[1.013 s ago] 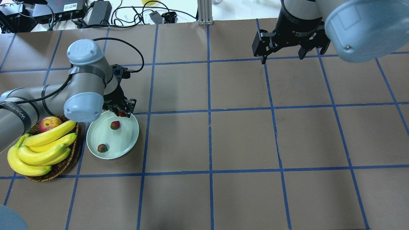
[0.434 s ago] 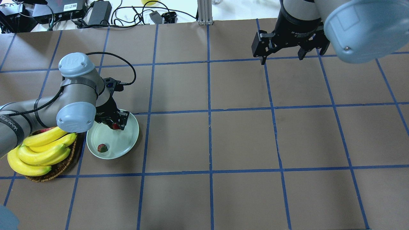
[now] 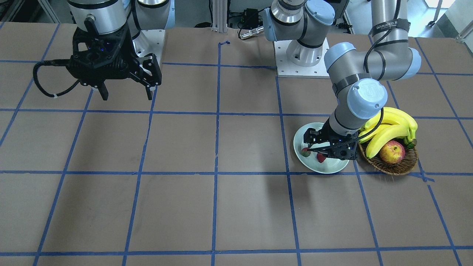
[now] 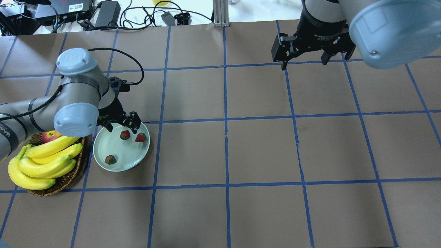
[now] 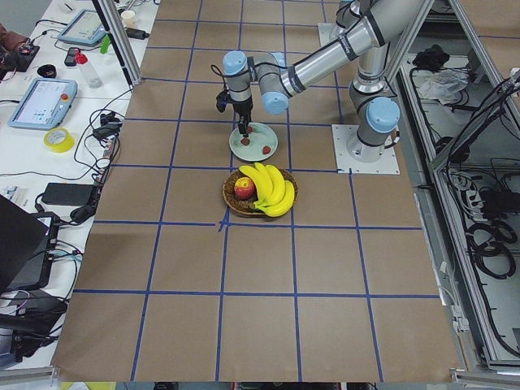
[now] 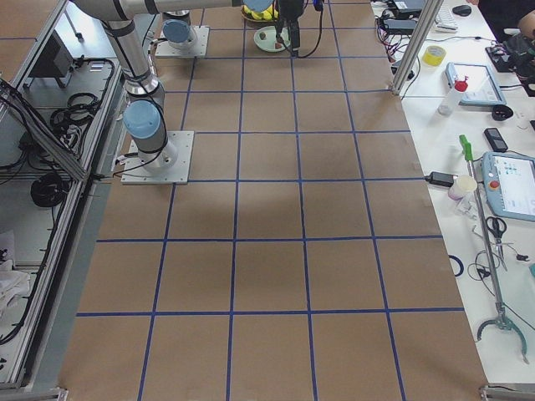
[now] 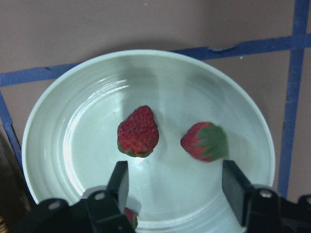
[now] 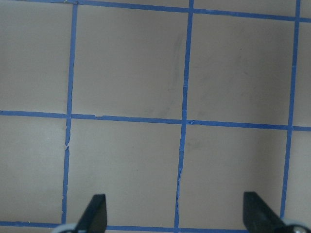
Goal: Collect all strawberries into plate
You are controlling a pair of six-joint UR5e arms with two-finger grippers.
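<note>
The pale mint plate [image 4: 128,155] lies left of centre next to the basket. Three strawberries lie on it: one [image 4: 124,135] and a second [image 4: 140,137] at its far side, a third [image 4: 110,159] at its near left. My left gripper [image 4: 122,128] is open and empty just above the plate's far edge. In the left wrist view its fingers [image 7: 120,178] stand apart below two strawberries [image 7: 138,131] [image 7: 205,141] on the plate [image 7: 68,145]. My right gripper [image 4: 305,62] is open and empty, high over the far right of the table.
A brown wicker basket [image 4: 65,181] with a bunch of bananas [image 4: 44,160] and a red-yellow apple [image 4: 49,136] stands right beside the plate's left. Cables and boxes [image 4: 103,12] lie beyond the table's far edge. The right wrist view shows only taped brown table [image 8: 126,160].
My left gripper carried a strawberry over the plate, opened and let it go. That strawberry now lies at the plate's far right. The right arm has not moved.
</note>
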